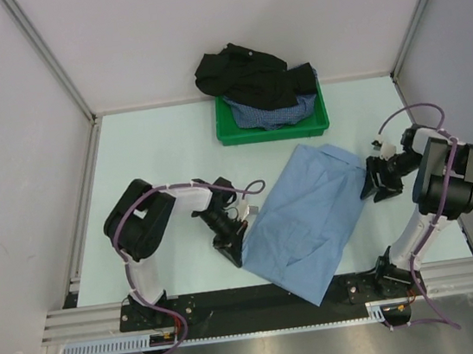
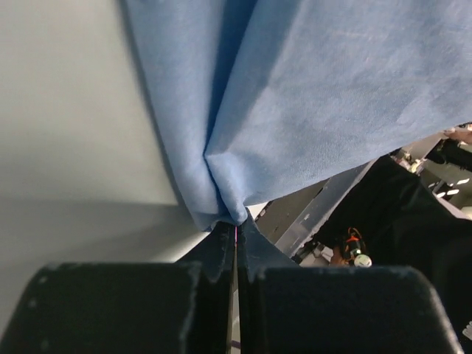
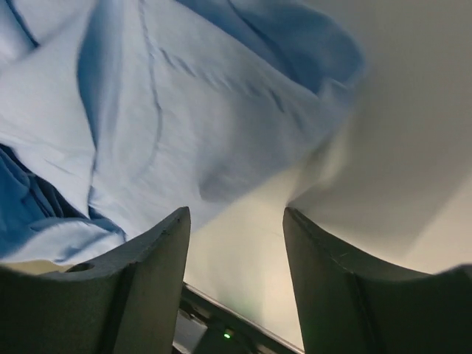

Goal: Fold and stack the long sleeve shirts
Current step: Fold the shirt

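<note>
A light blue long sleeve shirt (image 1: 305, 216) lies spread on the table between the two arms, one corner reaching over the black front rail. My left gripper (image 1: 239, 248) is shut on its left edge; the left wrist view shows the blue cloth (image 2: 295, 110) bunched into the pinch (image 2: 237, 220) of the fingers. My right gripper (image 1: 375, 188) is open just off the shirt's right edge, and in the right wrist view nothing sits between its fingers (image 3: 236, 214), with the shirt (image 3: 162, 110) lying just beyond. A black shirt (image 1: 245, 75) and a dark-blue checked shirt (image 1: 276, 112) are piled in the green tray.
The green tray (image 1: 272, 131) stands at the back middle of the table, close to the rear wall. Metal frame rails line the left and right sides. A black rail (image 1: 227, 305) runs along the near edge at the arm bases.
</note>
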Available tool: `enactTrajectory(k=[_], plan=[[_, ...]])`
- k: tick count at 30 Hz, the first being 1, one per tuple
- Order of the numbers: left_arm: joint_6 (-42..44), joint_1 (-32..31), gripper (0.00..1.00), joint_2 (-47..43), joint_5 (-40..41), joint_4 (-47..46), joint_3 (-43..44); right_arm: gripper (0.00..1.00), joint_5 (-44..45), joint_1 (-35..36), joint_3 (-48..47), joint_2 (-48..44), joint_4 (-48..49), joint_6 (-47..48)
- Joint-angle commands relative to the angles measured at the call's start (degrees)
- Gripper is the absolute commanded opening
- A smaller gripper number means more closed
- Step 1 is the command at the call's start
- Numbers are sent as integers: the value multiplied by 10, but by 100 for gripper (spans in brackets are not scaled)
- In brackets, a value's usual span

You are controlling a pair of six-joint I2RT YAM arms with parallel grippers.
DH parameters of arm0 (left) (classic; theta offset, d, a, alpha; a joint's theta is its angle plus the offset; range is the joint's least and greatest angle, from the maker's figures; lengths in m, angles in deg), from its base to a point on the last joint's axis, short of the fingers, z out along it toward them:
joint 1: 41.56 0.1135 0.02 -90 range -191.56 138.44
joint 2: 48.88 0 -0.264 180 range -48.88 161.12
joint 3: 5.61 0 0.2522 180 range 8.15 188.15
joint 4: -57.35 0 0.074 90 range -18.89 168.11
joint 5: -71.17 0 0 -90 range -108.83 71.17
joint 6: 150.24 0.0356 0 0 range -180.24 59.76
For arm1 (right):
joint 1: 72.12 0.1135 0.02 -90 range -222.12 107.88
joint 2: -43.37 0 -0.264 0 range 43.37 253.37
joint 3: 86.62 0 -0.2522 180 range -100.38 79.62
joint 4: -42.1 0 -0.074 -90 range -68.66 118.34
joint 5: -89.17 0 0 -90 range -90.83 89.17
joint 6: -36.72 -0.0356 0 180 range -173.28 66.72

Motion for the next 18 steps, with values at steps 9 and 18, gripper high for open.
enactTrajectory(k=[9, 18], plan=[[-14, 69, 36, -118, 29, -66, -42, 1, 1, 158, -2, 59, 178, -107], [-159, 189, 48, -235, 30, -194, -148, 0, 28, 300, -120, 124, 157, 2]])
